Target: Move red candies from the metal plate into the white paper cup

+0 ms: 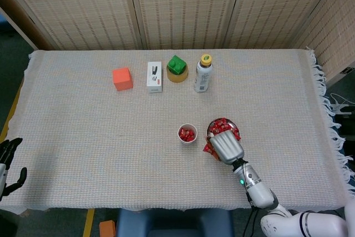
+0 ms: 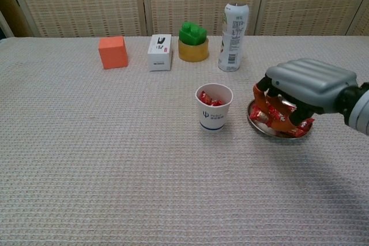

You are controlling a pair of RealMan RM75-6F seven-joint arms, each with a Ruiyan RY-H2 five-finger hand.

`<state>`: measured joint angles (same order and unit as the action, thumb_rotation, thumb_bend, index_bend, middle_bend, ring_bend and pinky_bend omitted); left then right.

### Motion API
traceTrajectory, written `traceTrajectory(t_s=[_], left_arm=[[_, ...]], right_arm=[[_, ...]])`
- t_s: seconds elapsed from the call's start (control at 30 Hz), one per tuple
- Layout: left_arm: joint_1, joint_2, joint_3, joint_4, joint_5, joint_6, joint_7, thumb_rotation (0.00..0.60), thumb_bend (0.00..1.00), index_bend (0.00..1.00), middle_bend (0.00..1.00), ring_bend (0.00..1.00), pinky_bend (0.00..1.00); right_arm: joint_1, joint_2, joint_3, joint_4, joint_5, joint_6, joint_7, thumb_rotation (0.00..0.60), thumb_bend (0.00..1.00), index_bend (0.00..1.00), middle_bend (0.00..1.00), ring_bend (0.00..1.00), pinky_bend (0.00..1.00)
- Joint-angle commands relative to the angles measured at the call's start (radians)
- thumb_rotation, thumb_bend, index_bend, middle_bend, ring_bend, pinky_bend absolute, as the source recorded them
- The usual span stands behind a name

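Right grey robot hand (image 2: 308, 87) hangs over the round metal plate (image 2: 258, 125), fingers curled down around a red wrapped candy (image 2: 273, 112). More red candies (image 1: 223, 126) lie piled in the plate. White paper cup (image 2: 214, 107) stands just left of the plate, candies inside. Left black hand (image 1: 8, 162) at the table's near-left edge; it is open.

Orange cube (image 1: 122, 78), white box (image 1: 155, 76), green block (image 1: 177, 65), bottle (image 1: 203, 74)
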<state>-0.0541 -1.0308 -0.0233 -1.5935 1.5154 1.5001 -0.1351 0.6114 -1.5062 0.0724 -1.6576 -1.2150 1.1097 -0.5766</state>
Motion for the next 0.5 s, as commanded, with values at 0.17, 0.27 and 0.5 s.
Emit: traceTrajectory(t_s=[0.17, 0.27, 0.5], left_arm=[[-0.001, -0.002, 0.000, -0.001, -0.001, -0.001, 0.004, 0.600, 0.51, 0.00, 0.05, 0.02, 0.24], [0.000, -0.001, -0.001, -0.001, -0.003, 0.000, 0.001, 0.600, 0.51, 0.00, 0.05, 0.02, 0.24], [0.002, 0.005, -0.004, 0.002, -0.005, 0.004, -0.020, 0.600, 0.51, 0.00, 0.05, 0.02, 0.24]], right_arm=[[0.051, 0.001, 0.099, -0.061, 0.053, -0.019, 0.007, 0.600, 0.25, 0.61, 0.78, 0.85, 1.00], [0.091, -0.044, 0.133, -0.036, 0.110, -0.036, -0.039, 0.600, 0.25, 0.61, 0.78, 0.85, 1.00], [0.169, -0.167, 0.183, 0.067, 0.230, -0.046, -0.123, 0.600, 0.25, 0.60, 0.78, 0.85, 1.00]])
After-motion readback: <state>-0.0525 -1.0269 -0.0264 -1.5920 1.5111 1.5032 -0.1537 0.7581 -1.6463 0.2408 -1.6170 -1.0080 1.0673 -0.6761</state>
